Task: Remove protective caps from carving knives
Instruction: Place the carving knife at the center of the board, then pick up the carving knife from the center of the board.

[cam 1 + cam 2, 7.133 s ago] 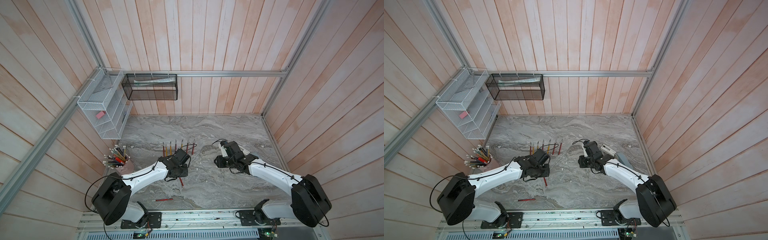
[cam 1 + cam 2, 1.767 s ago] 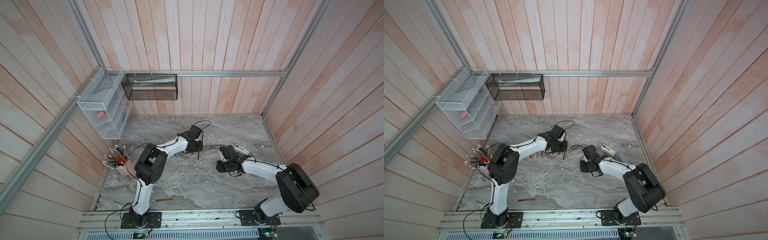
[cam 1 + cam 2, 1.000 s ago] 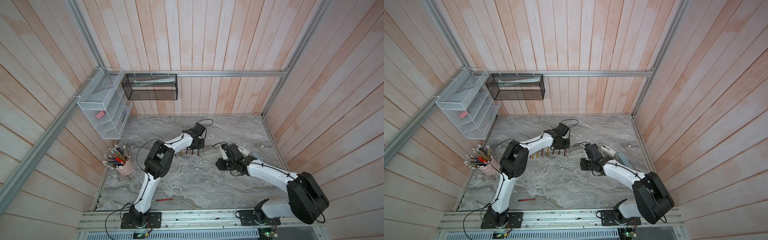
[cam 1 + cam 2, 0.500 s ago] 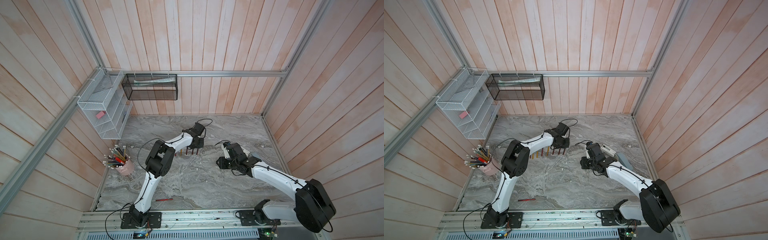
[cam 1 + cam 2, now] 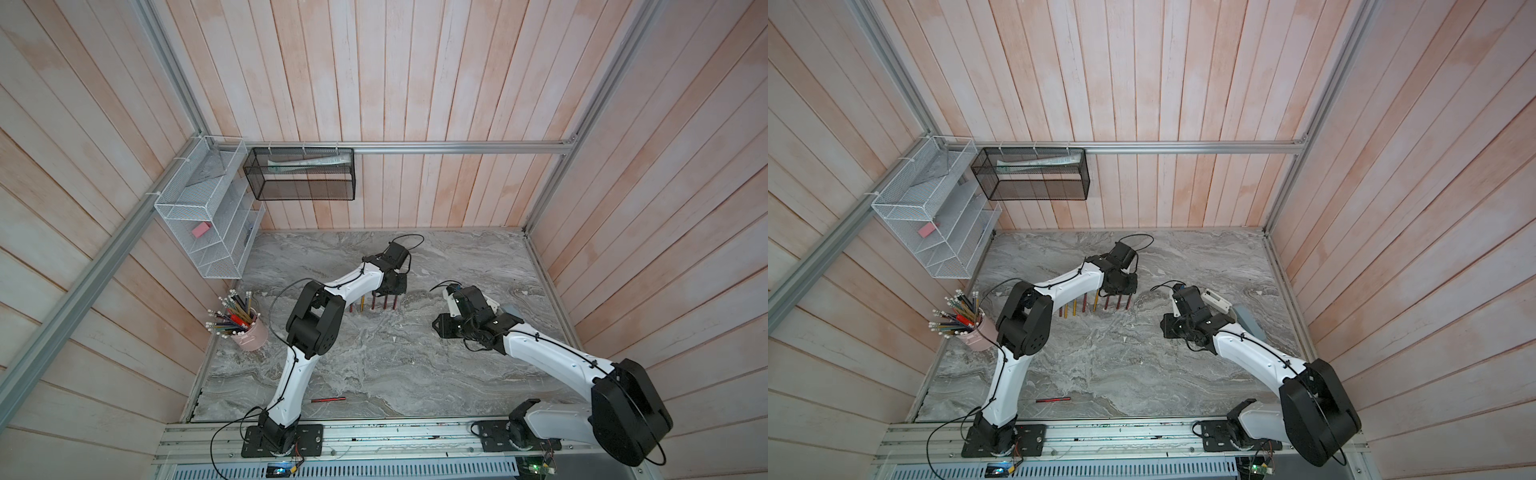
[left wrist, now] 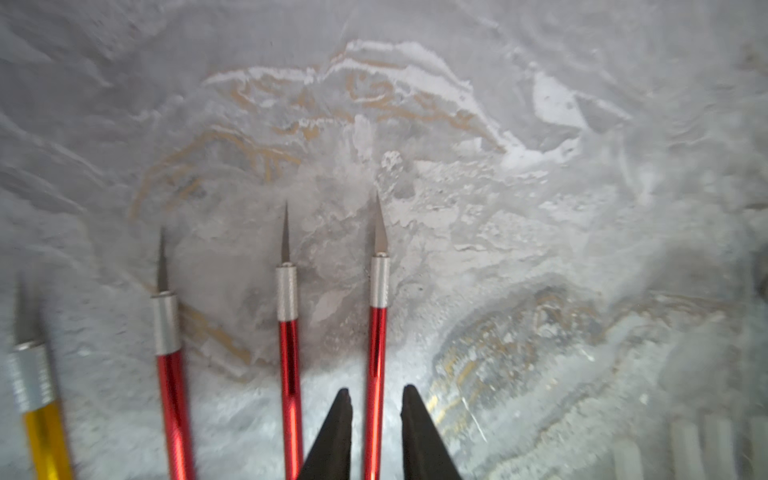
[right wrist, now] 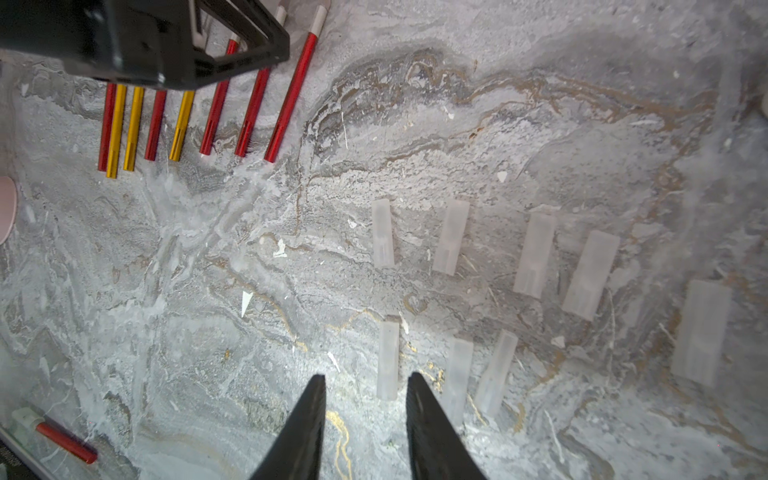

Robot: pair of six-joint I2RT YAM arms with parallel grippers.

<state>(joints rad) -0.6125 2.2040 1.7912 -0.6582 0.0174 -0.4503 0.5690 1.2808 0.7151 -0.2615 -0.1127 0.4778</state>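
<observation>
Several carving knives (image 5: 376,301) with red or yellow handles lie side by side at the middle of the marble top, seen in both top views (image 5: 1096,303). In the left wrist view their grey blades are bare. My left gripper (image 6: 376,390) is open and straddles the rightmost red handle (image 6: 377,332), with a thin gap on each side. Several translucent protective caps (image 7: 382,232) lie in two loose rows on the marble. My right gripper (image 7: 366,376) hovers open and holds nothing; one cap (image 7: 388,359) lies just beyond its tips. One more red knife (image 5: 328,400) lies alone near the front edge.
A pink cup of pencils (image 5: 245,328) stands at the left edge. A white wire rack (image 5: 208,224) and a black mesh basket (image 5: 299,174) hang on the walls. A white device (image 5: 1217,301) and a grey block (image 5: 1248,320) lie by the right wall.
My left gripper's jaws have parted around the rightmost red handle, which now lies in the row. The right arm has shifted only slightly over the caps.
</observation>
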